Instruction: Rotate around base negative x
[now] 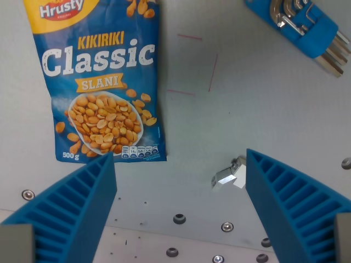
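My gripper [180, 159] is open and empty, its two blue ribbed fingers [77, 205] rising from the bottom corners of the wrist view. A blue bag of Classic peanuts [100, 82] lies flat on the grey table at the wrist view's upper left, just beyond the left finger. A small silver metal piece [229, 175] lies on the table just inside the right finger [296, 205]. Nothing is between the fingers.
A blue holder with metal hex keys [307, 27] lies at the wrist view's top right. Thin red marks [211, 74] are drawn on the table near the middle. Several screws and holes [179, 219] line the table's plate edge at the bottom.
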